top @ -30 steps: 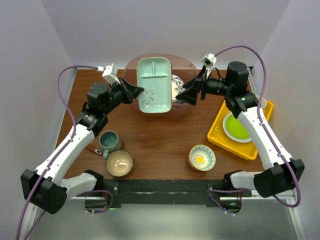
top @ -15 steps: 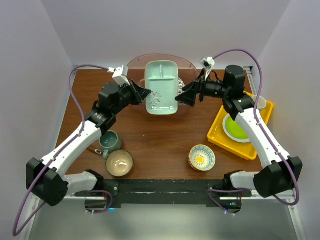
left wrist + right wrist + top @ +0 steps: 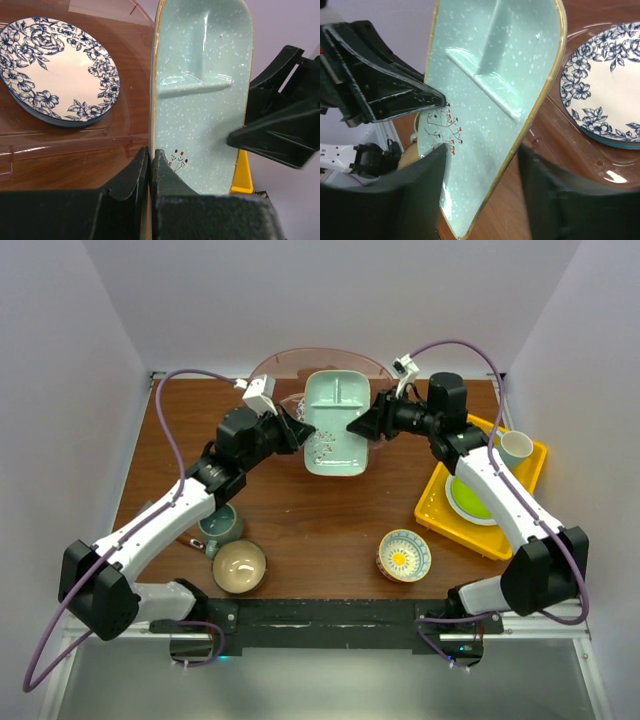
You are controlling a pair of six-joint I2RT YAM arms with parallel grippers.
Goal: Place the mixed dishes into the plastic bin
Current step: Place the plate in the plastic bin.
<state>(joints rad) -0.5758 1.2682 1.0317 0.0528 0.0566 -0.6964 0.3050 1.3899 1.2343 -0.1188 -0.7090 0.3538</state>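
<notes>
From above, the left gripper (image 3: pixel 300 432) and right gripper (image 3: pixel 358 426) meet at the mint dish (image 3: pixel 338 425), over the plastic bin's (image 3: pixel 290 354) near rim.

Left wrist: the fingers (image 3: pixel 132 175) pinch the dish's edge tight. The blue plate (image 3: pixel 55 70) lies in the bin beyond them.

Right wrist: the fingers (image 3: pixel 415 200) stand apart around the other edge, not squeezing it. With only one thin pinch, the dish could tip, slip out and crack on the plate.

Glossy speckled glaze on the mint dish (image 3: pixel 337 425) at twelve o'clock; plastic bin (image 3: pixel 70 142) smooth, translucent, shiny; blue-patterned plate (image 3: pixel 57 70) glossy glazed; table (image 3: pixel 320 520) brown wood grain; yellow tray (image 3: pixel 450 527) at three o'clock smooth plastic
</notes>
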